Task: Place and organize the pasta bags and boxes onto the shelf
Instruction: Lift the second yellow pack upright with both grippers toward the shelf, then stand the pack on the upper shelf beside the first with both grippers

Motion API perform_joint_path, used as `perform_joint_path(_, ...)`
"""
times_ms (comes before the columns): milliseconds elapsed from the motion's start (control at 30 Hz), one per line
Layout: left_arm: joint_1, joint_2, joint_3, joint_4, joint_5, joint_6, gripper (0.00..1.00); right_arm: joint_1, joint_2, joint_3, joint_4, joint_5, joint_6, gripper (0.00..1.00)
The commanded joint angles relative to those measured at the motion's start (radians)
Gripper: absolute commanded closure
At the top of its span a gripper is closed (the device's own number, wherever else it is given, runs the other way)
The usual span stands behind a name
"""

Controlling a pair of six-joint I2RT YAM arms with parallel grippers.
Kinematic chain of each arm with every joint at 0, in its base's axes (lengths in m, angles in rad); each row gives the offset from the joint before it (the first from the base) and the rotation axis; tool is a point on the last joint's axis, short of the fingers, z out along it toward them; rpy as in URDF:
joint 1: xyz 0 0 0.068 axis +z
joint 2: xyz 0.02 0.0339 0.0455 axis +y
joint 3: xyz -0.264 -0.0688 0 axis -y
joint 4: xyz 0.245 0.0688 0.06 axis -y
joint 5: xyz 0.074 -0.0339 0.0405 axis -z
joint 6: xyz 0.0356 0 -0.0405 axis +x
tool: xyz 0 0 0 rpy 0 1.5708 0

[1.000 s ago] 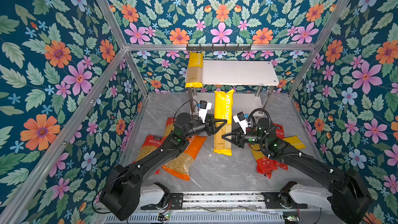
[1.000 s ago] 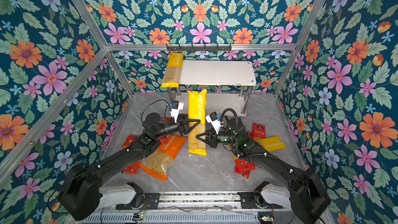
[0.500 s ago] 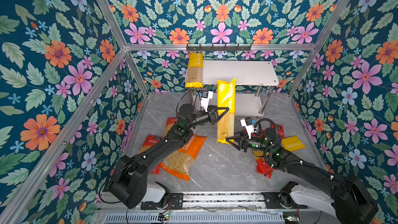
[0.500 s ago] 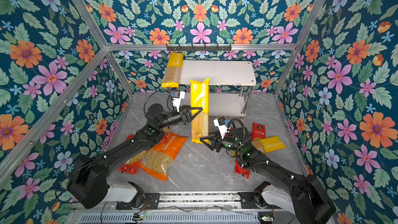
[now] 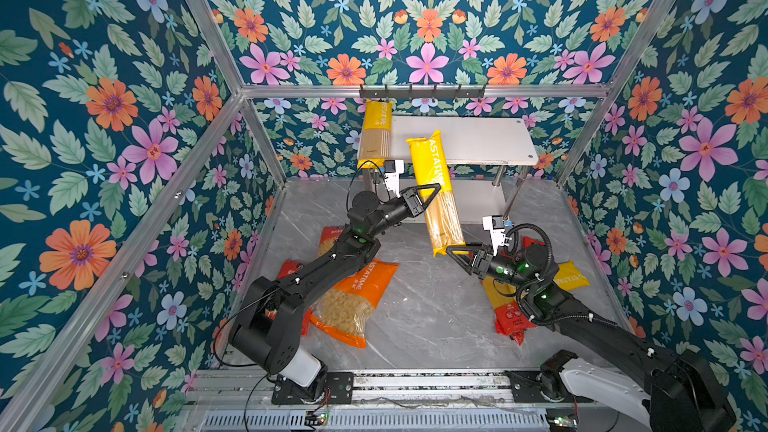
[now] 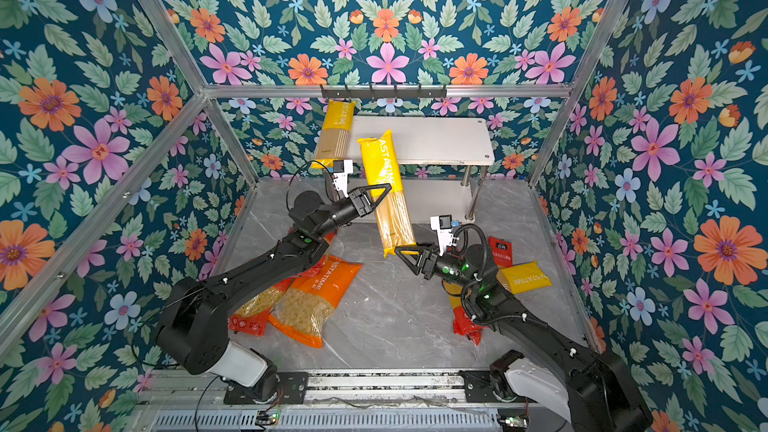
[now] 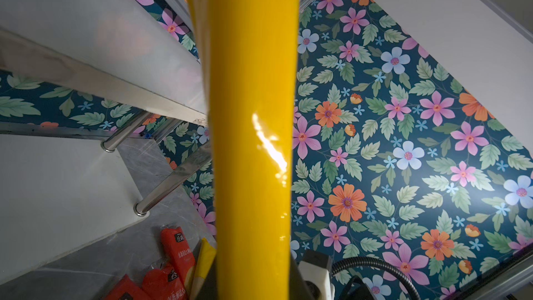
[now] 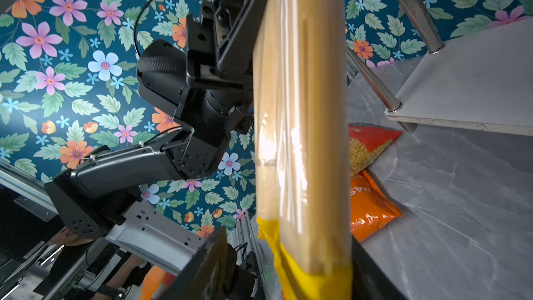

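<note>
In both top views the long yellow pack (image 5: 432,168) is held tilted at centre frame before the shelf (image 5: 478,139), clamped mid-length by the left gripper (image 5: 434,196). The right gripper (image 5: 452,252) jaws are spread at its lower end.
Left wrist view: glossy film, judged slippery.
Right wrist view: strands judged stiff and brittle, so a mid-length hold suits.

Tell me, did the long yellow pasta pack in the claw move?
Yes. The yellow pack moved up toward the shelf; its top end now overlaps it.

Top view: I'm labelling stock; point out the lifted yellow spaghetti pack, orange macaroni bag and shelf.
lifted yellow spaghetti pack (image 5: 442,211), a top view, see-through middle
orange macaroni bag (image 5: 351,305), a top view, clear window
shelf (image 5: 478,139), a top view, bare upper board
</note>
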Motion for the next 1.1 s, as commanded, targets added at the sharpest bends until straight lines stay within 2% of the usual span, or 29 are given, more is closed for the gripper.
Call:
perform_joint_path(0, 0.002, -0.001, 0.019, 0.156, -0.023, -0.06, 0.89, -0.025, 0.023, 0.032, 0.027, 0.028, 0.085, 0.4)
perform_joint_path(100, 0.002, 0.012, 0.035, 0.159, -0.011, -0.085, 0.89, -0.053, 0.073, 0.043, 0.098, 0.03, 0.143, 0.44)
perform_joint_path(300, 0.002, 0.025, 0.064, 0.118, 0.003, -0.09, 0.87, -0.062, 0.184, 0.098, 0.259, -0.032, 0.245, 0.68)
perform_joint_path(467, 0.009, 0.033, 0.107, 0.023, -0.006, -0.077, 0.83, -0.061, 0.212, 0.114, 0.31, -0.016, 0.277, 0.78)
perform_joint_path(500, 0.012, 0.038, 0.119, 0.003, -0.011, -0.077, 0.79, -0.061, 0.216, 0.123, 0.311, -0.011, 0.284, 0.81)
perform_joint_path(567, 0.025, 0.043, 0.148, -0.045, -0.022, -0.078, 0.63, -0.055, 0.223, 0.142, 0.31, 0.031, 0.312, 0.9)
perform_joint_path(667, 0.054, 0.033, 0.18, -0.138, -0.047, -0.062, 0.44, -0.04, 0.241, 0.185, 0.345, 0.125, 0.356, 1.0)
perform_joint_path(800, 0.104, -0.019, 0.163, -0.258, -0.091, -0.043, 0.32, -0.029, 0.282, 0.283, 0.321, 0.25, 0.423, 1.0)
perform_joint_path(900, 0.151, -0.089, 0.108, -0.349, -0.128, -0.027, 0.3, -0.023, 0.32, 0.372, 0.237, 0.337, 0.492, 1.0)
perform_joint_path(1067, 0.223, -0.244, 0.002, -0.434, -0.179, 0.032, 0.29, -0.001, 0.379, 0.574, -0.019, 0.413, 0.541, 1.0)
